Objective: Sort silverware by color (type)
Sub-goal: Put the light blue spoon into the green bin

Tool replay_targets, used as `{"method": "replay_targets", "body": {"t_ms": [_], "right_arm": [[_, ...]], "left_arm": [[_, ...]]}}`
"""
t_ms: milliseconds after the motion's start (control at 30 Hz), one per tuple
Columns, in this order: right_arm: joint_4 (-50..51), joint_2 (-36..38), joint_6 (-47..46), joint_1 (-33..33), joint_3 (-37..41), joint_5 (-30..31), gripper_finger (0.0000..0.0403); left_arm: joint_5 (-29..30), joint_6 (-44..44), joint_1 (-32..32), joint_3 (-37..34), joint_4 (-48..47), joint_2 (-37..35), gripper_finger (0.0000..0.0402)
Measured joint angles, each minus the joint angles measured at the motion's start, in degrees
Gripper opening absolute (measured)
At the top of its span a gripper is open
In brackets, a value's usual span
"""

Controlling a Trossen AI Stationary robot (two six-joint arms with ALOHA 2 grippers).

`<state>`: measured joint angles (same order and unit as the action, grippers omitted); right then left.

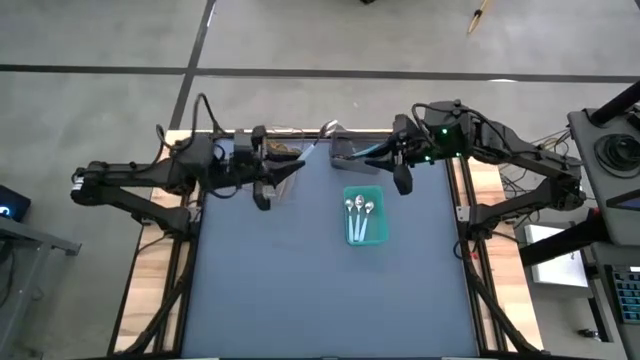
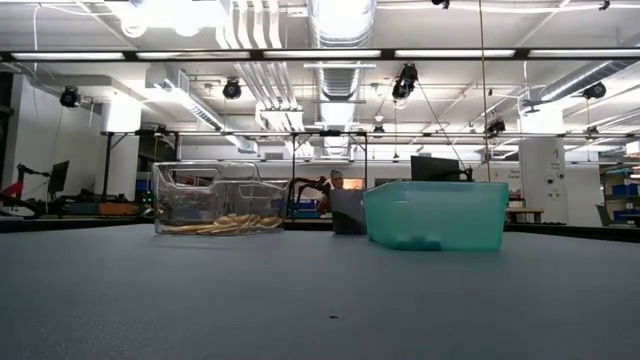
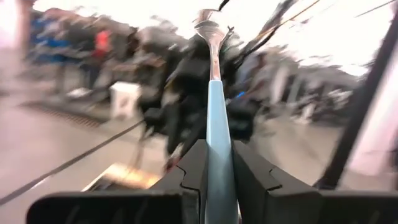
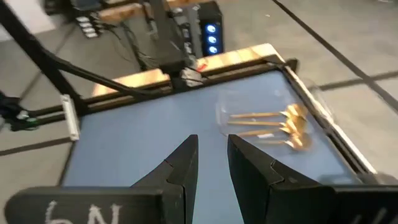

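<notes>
One blue-handled spoon (image 3: 216,155) in left claw (image 3: 217,180).

3 spoons (image 1: 359,208) in bin (image 1: 381,238) at table centre, clear bin (image 2: 170,200) with spoons left of it

The blue-grey table (image 1: 300,290) carries three bins along its far half — a clear bin (image 2: 220,198), a small grey bin (image 2: 347,211) and a teal bin (image 2: 435,214). They stand apart from each other.
</notes>
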<state>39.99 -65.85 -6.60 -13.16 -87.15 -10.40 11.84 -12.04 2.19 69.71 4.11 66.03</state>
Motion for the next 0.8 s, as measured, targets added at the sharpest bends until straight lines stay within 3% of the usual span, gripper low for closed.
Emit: {"method": "replay_targets", "body": {"t_ms": [200,367,500,700,800], "right_arm": [[-6.19,-1.65,-0.42,2.08,0.00,-2.20,0.0077],[-12.37,-1.92,0.48,4.60,0.02,-2.24,0.0077],[-19.63,-1.92,1.45,6.01,0.04,-2.52,0.0077],[-36.07,-2.62,-0.07,6.31,0.09,-10.82,0.0077],[-41.41,-3.12,-1.33,6.56,0.09,-12.16,0.0077]], "left_arm": [[-14.48,0.33,-2.76,-0.98,12.92,2.48,0.0036],[-27.19,-6.29,-4.57,-3.13,33.37,5.83,0.0036],[-33.02,-13.27,-5.46,-4.68,45.71,9.31,0.0036],[-36.72,-18.84,-5.39,-4.72,53.58,15.16,0.0036],[-37.91,-21.28,-5.61,-4.74,57.66,18.09,0.0036]]}}
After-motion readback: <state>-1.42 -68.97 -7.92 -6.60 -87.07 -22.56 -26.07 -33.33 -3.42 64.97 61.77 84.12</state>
